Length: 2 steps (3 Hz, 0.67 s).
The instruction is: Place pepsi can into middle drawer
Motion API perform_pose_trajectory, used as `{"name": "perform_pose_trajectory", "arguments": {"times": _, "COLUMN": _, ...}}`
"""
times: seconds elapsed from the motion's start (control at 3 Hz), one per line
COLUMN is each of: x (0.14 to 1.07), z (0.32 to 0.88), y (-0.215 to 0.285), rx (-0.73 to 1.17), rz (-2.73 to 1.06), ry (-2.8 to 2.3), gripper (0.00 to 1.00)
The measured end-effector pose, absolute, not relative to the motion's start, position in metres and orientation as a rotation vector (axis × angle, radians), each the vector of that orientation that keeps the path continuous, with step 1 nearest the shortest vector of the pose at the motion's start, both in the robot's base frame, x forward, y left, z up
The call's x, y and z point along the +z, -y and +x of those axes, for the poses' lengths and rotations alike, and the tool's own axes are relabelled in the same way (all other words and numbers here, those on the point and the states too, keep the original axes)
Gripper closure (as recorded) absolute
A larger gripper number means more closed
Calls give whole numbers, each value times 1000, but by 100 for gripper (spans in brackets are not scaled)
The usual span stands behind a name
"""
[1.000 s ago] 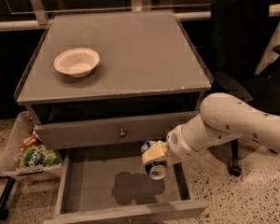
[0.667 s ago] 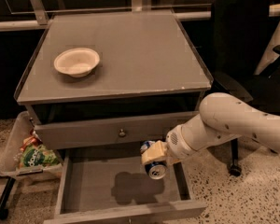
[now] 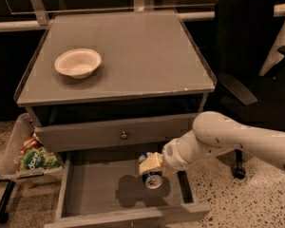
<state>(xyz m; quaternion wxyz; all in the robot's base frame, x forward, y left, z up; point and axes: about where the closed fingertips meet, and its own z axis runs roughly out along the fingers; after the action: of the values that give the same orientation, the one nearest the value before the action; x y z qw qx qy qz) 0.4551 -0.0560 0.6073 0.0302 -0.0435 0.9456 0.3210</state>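
Note:
The pepsi can (image 3: 152, 178) is blue with a silver top, tilted so its top faces the camera. It hangs over the right part of the open middle drawer (image 3: 95, 186), a shallow grey box with a pale front rim. My gripper (image 3: 151, 166) is shut on the can, its tan fingers (image 3: 150, 163) clamped around the can's body, just below the drawer face with the knob. The white arm reaches in from the right. The can's shadow falls on the drawer floor to its left.
A cream bowl (image 3: 78, 62) sits on the cabinet top at the left. The upper drawer face with a round knob (image 3: 124, 135) is closed. A bin with snack bags (image 3: 31, 156) stands at the left. A black office chair (image 3: 247, 56) stands at the right.

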Motion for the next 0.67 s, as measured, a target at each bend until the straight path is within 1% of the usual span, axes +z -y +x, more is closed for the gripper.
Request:
{"name": "perform_pose_trajectory", "arguments": {"times": 0.33, "x": 524, "z": 481, "y": 30, "rx": 1064, "rz": -15, "ry": -2859, "gripper": 100}}
{"name": "perform_pose_trajectory", "arguments": {"times": 0.67, "x": 523, "z": 481, "y": 30, "rx": 1064, "rz": -15, "ry": -2859, "gripper": 100}}
